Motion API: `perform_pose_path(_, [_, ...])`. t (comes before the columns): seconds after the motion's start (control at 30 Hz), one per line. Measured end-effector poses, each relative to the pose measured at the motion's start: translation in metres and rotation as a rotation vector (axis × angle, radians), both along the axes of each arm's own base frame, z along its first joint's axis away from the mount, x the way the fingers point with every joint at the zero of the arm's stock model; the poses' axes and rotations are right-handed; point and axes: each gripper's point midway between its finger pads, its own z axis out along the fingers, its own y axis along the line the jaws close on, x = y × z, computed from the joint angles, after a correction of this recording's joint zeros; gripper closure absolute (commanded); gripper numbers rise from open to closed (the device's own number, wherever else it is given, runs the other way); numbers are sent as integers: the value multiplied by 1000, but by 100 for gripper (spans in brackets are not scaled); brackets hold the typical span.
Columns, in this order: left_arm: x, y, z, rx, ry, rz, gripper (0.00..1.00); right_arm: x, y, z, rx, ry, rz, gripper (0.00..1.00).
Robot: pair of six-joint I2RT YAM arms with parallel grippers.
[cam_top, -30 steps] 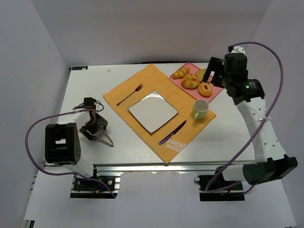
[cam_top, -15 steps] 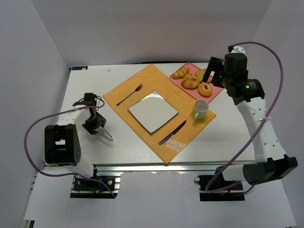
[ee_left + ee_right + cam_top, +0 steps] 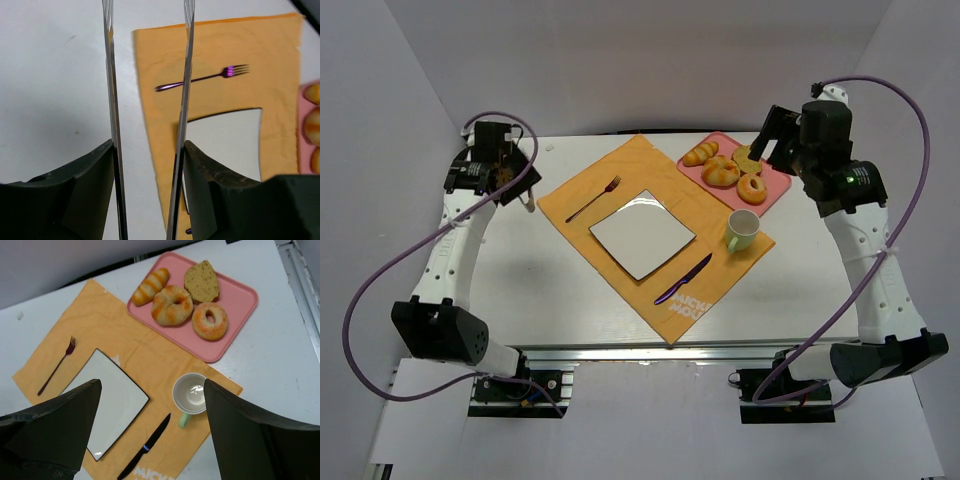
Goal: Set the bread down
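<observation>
All the bread lies on a pink tray [image 3: 235, 297] at the far right of the counter [image 3: 280, 370], set along the far right edge of an orange mat [image 3: 115, 330]. There are four pieces. A striped roll [image 3: 151, 286] is at the tray's far left, and a brown slice [image 3: 201, 281] is just beside it at the far side. A glazed ring [image 3: 172, 305] lies in the middle, touching or nearly touching the roll. A sugared donut [image 3: 210, 321] is on the near right, just beside the ring. The square white plate [image 3: 117, 405] sits in the middle of the mat, turned corner-on and apart from the tray. A fork [image 3: 56, 366] lies on the mat to the plate's far left. A dark knife [image 3: 145, 446] lies on the mat along the plate's near right edge. An upright cup [image 3: 191, 394] stands on the mat between the knife and the tray, close to the tray's near edge. The right pincer [image 3: 152, 390] hangs high over the setting with its fingers spread wide and nothing between them. In the top view it overlaps the tray's far right edge. The left pincer [image 3: 148, 10] is raised over the counter's far left part, beside the mat. It holds a pair of metal tongs, whose two long thin arms are spread, pinching nothing. In its wrist view the tongs' right arm crosses the fork's handle and the plate's corner.
</observation>
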Motion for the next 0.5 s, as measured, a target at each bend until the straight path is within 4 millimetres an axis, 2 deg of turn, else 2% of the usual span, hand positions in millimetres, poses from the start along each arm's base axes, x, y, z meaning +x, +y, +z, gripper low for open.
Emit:
perform_pose_path(0.1, [18,-31,24,7,-66,-120,38,-1,-7,15,10,-38,-43,11])
perform_pose_path(0.2, [46,-83,41,4,-133,-285,38,-5,-18,24,21,-62,-101,11])
perform_pose_path(0.27, [67,-121,46,1,-176,-395,38,-8,-28,30,24,-73,-145,11])
perform_pose_path(0.4, [96,-192,38,-21,-228,-594,38,-16,-48,53,22,-110,-229,11])
perform_pose_path(0.5, [107,-235,24,-45,-242,-719,38,-25,-66,82,19,-169,-297,11])
